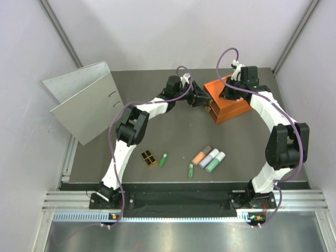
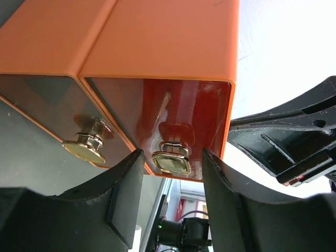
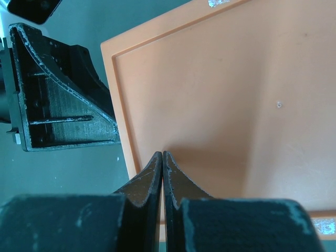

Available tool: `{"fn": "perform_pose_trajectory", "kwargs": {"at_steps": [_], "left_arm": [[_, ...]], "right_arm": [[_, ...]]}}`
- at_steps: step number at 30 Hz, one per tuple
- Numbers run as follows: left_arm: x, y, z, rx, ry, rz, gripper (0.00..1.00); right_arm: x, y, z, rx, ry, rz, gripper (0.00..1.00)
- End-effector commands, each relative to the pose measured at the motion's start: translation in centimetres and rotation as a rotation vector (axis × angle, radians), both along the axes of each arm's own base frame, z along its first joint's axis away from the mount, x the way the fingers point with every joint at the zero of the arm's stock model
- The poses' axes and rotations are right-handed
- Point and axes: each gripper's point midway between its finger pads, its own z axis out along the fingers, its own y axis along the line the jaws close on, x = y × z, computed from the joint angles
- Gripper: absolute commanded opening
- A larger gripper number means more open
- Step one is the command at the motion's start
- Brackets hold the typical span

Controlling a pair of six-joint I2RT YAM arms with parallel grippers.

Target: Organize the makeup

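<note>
Both arms are busy with the orange drawer box (image 1: 233,108) at the back right of the desk (image 1: 173,134), not with the makeup itself. The left claw (image 2: 172,153) is released. Its 2 fingers flank the right-hand gold knob (image 2: 171,163) with a sliver of gap on each side, so nothing is gripped yet. The other knob (image 2: 86,148) sits untouched beside it. The right claw (image 3: 162,153) is clenched on nothing, and its tips seem to rest on the box's top. I take that as bracing, so the box won't slide when a drawer is pulled.

The makeup all lies loose near the front of the desk, well apart from the box. The black-and-gold palette (image 1: 149,158) has a green stick (image 1: 163,160) just beside it, and the 2nd green stick (image 1: 190,170) lies further right. Then come 3 tubes side by side: orange (image 1: 201,155), lavender-white (image 1: 209,158) and mint (image 1: 215,163). My guess is they wait there because a drawer has to open first. The grey binder (image 1: 84,102) stands at the far left.
</note>
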Motion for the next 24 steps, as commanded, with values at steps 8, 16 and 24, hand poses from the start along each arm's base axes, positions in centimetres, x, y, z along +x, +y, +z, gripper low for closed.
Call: {"fn": "perform_pose_trajectory", "kwargs": {"at_steps": [8,16,24], "left_arm": [[-0.8,-1.8,1.5,-0.085,-0.043,-0.019,0.30],[-2.0,-1.1,1.2,-0.091,-0.034,-0.030,0.00],[-2.3,1.3,2.0,-0.052,-0.073,-0.009,0.00]], "right_arm": [[0.4,-0.4,-0.4,0.004,0.021,0.005,0.00],[0.3,-0.4,-0.4,0.003,0.023,0.004,0.00],[0.1,-0.5,-0.4,0.001,0.027,0.001,0.00]]}}
